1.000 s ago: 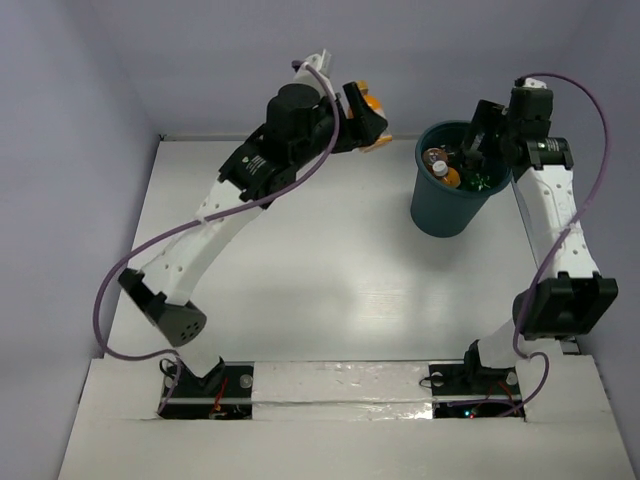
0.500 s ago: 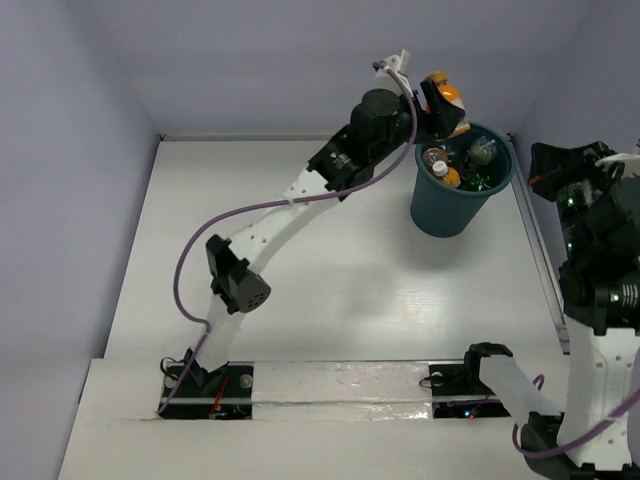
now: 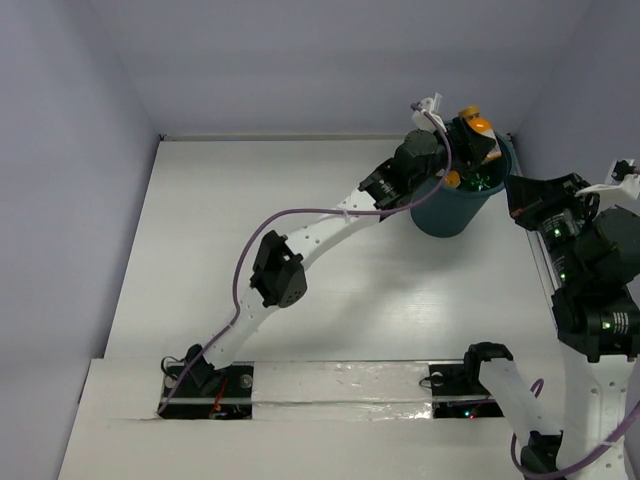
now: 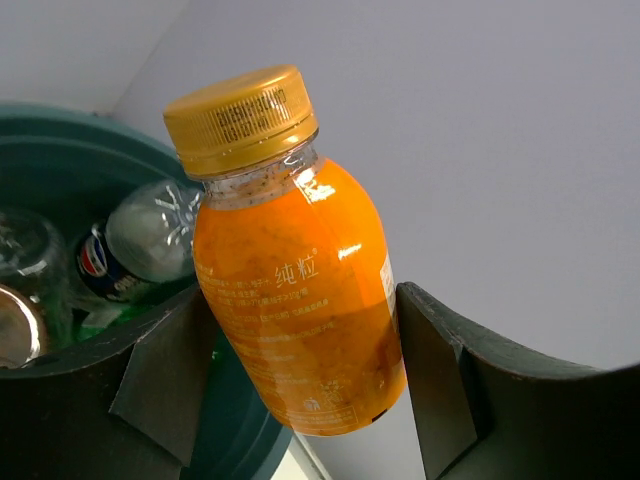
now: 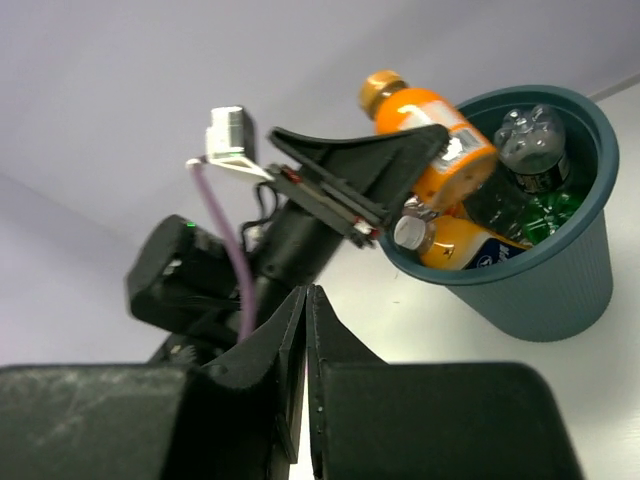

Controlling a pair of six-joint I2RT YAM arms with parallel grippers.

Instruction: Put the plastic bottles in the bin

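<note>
Since release was evidently the next step, the left pincer (image 4: 300, 340) pinched the orange bottle (image 4: 295, 270) cap-up over the rim of the bin (image 3: 448, 212); other bottles (image 5: 528, 140) lay inside; the right pincer (image 5: 308, 330), pressed together and empty, stood aside.

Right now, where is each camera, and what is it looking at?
Top: above and behind, looking down on table, left arm, right arm, bin.
Left wrist: on the left arm, facing the orange bottle between its own fingers.
Right wrist: looks past its own shut fingers at the left gripper.
All three share bottle and bin.
</note>
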